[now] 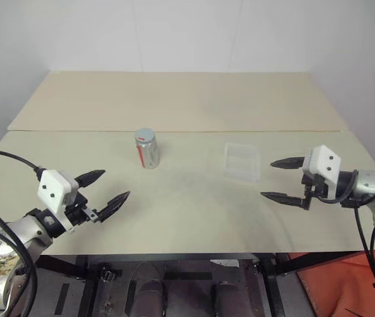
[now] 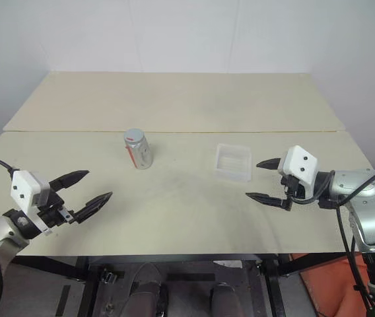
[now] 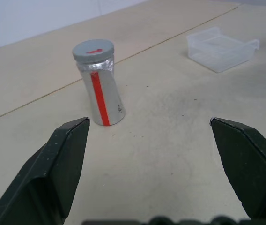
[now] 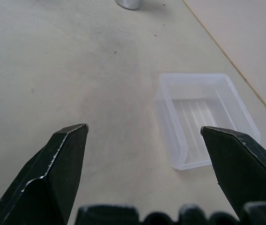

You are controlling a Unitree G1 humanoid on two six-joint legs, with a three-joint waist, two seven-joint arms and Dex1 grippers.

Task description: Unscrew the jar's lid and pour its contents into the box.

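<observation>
Jar [image 1: 146, 148]: upright on bench [image 1: 187, 211], lid [image 1: 145, 135] on, ahead-right of my left end effector [image 1: 103, 189], nearer one. Box [image 1: 241, 162]: just ahead-left of right end effector [image 1: 281, 179]. Both spread, empty.

Jar [image 1: 146, 149] left of box [image 1: 241, 161]

bare table [image 1: 187, 198] all around jar [image 1: 146, 148] and box [image 1: 241, 161]
</observation>
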